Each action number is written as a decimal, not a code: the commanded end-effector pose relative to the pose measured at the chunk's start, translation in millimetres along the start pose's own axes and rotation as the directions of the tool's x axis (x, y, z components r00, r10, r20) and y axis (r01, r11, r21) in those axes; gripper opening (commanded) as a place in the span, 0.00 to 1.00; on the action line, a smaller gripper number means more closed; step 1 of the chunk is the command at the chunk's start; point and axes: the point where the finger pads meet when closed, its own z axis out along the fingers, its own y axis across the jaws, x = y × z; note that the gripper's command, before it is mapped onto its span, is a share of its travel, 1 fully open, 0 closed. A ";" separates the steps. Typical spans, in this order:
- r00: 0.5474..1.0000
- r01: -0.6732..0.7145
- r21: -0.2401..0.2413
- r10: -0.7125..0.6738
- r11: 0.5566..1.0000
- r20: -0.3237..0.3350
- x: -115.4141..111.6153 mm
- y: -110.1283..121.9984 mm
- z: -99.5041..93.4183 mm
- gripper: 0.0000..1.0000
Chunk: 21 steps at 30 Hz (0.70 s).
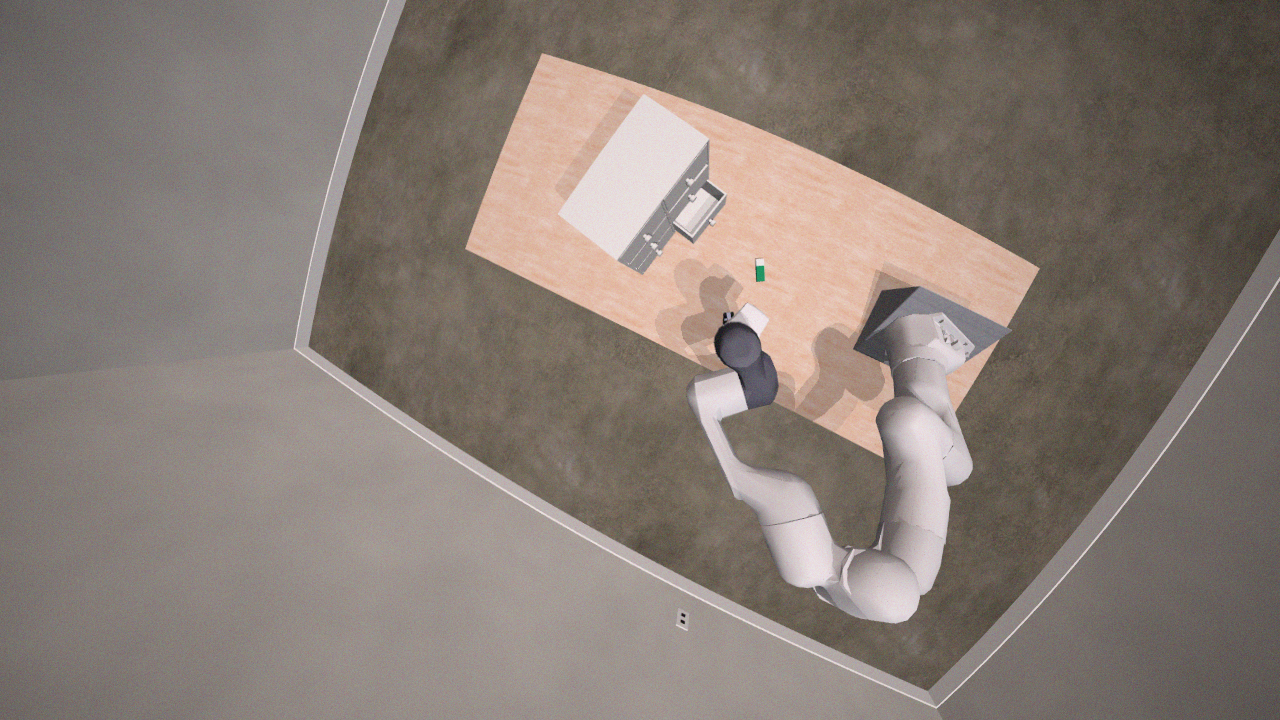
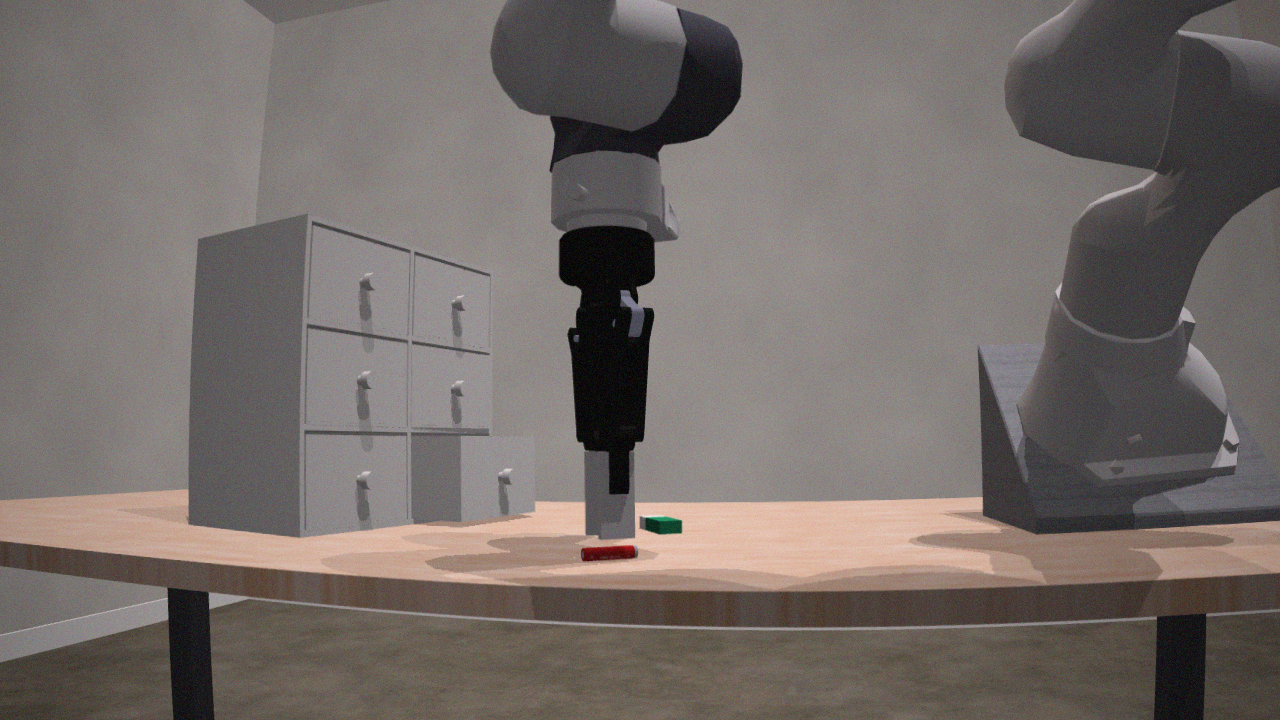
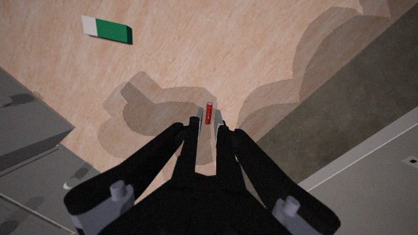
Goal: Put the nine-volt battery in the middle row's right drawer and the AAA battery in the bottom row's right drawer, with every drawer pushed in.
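Note:
The red AAA battery (image 2: 608, 552) (image 3: 208, 113) lies flat on the table near its front edge. My gripper (image 2: 608, 530) (image 3: 208, 115) points straight down just above it. Its fingers are narrowly open, with the battery's near end between the tips and no grip on it. The green-and-white nine-volt battery (image 1: 760, 269) (image 2: 661, 524) (image 3: 108, 30) lies flat further in on the table. The small grey chest (image 1: 631, 174) (image 2: 246, 376) stands at the left. Its bottom right drawer (image 1: 699, 212) (image 2: 469, 479) is pulled part way out; the other drawers are in.
The wooden table (image 1: 850, 232) (image 2: 805, 559) ends close to the gripper, and the floor shows beyond its edge in the wrist view. The robot's base block (image 1: 930, 326) (image 2: 1002, 465) stands at the right end of the table.

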 end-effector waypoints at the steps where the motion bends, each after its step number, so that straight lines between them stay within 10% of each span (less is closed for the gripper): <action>1: 1.000 0.002 -0.002 -0.002 1.000 0.003 -1.7 0.5 -0.1 0.15; 21: 1.000 0.002 -0.002 -0.002 1.000 0.003 -1.7 0.5 8.2 0.15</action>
